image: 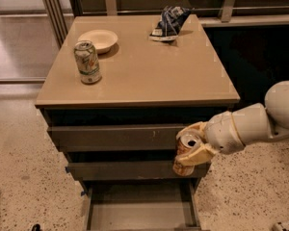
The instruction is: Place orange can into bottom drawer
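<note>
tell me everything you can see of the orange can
The orange can is a drink can, apparently aluminium, orange-gold with darker markings and a silver top showing a dark spot, likely its opening. It is held in the air by the end effector, whose tan fingers clamp it from opposite sides. It leans slightly, top toward the camera. It hangs before the right end of the closed drawer fronts, above the right side of the open bottom drawer. Whether it touches those fronts cannot be told.

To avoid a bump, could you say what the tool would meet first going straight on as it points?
Probably the middle drawer front; the tool, shut on the orange can, sits near it and points toward it, though depth is unclear.
</note>
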{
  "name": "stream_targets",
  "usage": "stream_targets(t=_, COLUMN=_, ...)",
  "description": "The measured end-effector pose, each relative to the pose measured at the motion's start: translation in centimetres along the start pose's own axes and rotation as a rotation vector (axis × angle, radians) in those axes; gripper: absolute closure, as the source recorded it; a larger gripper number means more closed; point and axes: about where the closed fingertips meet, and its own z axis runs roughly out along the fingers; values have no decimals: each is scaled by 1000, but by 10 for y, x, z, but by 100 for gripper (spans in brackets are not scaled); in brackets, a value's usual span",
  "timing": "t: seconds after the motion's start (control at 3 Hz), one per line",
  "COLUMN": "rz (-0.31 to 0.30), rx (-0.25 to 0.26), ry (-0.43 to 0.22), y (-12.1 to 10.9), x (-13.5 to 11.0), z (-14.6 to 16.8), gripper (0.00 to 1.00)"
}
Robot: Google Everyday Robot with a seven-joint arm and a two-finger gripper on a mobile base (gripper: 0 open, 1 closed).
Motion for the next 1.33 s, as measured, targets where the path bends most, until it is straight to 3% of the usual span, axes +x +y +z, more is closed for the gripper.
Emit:
stream_targets(t=0.33, rz=20, rx=-25, ry=-1, y=8, x=18, z=18, gripper=100)
stream_targets(t=0.67, rz=16, rx=-23, ry=-1, y=7, x=15, z=16, gripper=100)
stream_targets(t=1.0, rz=-22, rx=-10, ry=20, y=9, x=31, z=31, gripper=100)
stream_targets(t=1.33, rz=-85, rx=32, ry=39, y=5, x=78, z=69, gripper=100)
